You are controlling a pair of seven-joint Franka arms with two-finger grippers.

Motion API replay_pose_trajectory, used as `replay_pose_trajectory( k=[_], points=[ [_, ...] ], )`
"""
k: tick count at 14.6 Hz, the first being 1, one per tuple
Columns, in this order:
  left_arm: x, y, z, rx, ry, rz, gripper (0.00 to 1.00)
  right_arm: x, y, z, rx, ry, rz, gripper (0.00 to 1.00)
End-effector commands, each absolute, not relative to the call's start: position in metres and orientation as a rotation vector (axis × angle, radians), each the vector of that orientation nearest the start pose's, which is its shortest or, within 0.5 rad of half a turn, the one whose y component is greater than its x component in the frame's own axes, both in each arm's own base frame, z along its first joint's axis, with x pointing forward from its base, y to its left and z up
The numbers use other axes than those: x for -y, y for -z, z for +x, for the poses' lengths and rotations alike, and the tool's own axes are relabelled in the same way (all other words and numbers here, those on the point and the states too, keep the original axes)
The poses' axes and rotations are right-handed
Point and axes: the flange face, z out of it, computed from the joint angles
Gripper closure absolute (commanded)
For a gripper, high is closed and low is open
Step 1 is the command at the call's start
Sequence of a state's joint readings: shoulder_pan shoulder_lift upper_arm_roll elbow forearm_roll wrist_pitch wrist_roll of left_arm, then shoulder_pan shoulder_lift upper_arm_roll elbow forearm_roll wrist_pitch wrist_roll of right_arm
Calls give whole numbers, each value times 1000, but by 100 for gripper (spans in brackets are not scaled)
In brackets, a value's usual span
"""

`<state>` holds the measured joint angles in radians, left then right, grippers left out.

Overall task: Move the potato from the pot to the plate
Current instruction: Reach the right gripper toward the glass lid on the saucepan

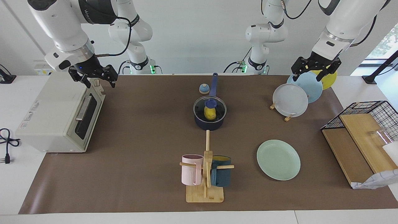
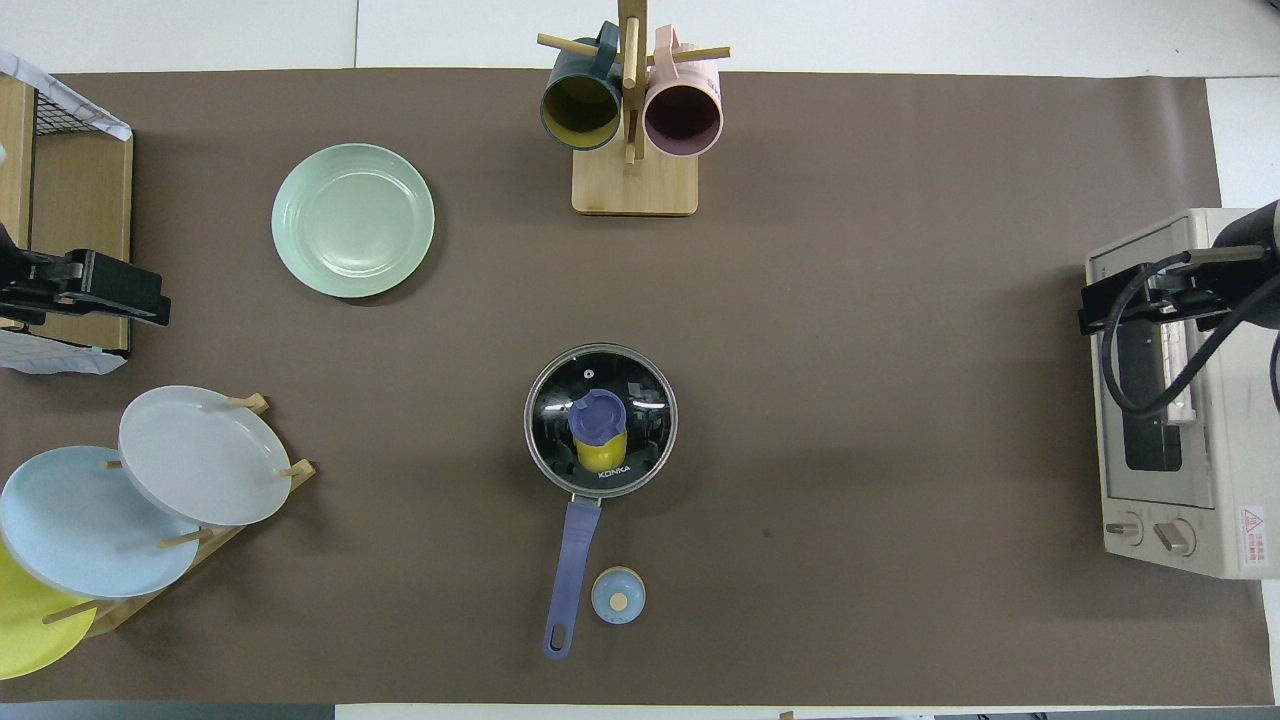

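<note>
From across the surface (image 1: 140, 130), both arms hang raised at their own ends. The right gripper (image 1: 99, 77) hovers over the toaster oven (image 1: 59, 115), fingers spread apart, empty. The left gripper (image 1: 314, 70) hangs near the plate rack (image 1: 281, 112) with its grey, blue and yellow plates, fingers likewise apart and empty. In the middle stands the pot (image 1: 210, 115), a glass lid (image 1: 210, 105) with a blue knob on it, the potato (image 1: 210, 113) visible inside through the glass. The plate (image 1: 278, 159) lies farther from the robots, toward the left arm's end.

From above, only the left gripper's (image 2: 85, 290) body and the right gripper's (image 2: 1150, 295) show at the edges, fingertips hidden. The pot (image 2: 600, 420), handle pointing toward the robots, shows the potato (image 2: 601, 452) under the lid (image 2: 640, 400). The plate (image 2: 353, 220) lies bare beside the mug stand (image 2: 633, 180).
</note>
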<state>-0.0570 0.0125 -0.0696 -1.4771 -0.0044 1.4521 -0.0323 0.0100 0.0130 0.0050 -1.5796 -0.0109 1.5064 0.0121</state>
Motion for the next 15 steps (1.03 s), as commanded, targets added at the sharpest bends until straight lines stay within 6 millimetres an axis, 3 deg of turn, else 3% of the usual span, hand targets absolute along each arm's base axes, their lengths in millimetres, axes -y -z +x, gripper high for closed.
replay_pose_trajectory(
  k=[1, 5, 9, 11, 13, 15],
  points=[
    [67, -651, 535, -144, -74, -3146, 0, -3, -607, 551, 19, -115, -3121, 0],
    [67, -651, 535, -144, -74, -3146, 0, -4, -608, 552, 15, -110, -3121, 0],
    [67, -651, 535, -144, -74, -3146, 0, -26, -620, 554, -8, -85, -3115, 0],
    [67, -651, 535, -144, -74, -3146, 0, -68, -628, 558, 73, -43, -3107, 0],
    [67, -651, 535, -144, -74, -3146, 0, -102, -629, 555, -24, -39, -3108, 0],
    [67, -651, 535, -144, -74, -3146, 0, -160, -629, 550, 38, 12, -3101, 0]
  ],
)
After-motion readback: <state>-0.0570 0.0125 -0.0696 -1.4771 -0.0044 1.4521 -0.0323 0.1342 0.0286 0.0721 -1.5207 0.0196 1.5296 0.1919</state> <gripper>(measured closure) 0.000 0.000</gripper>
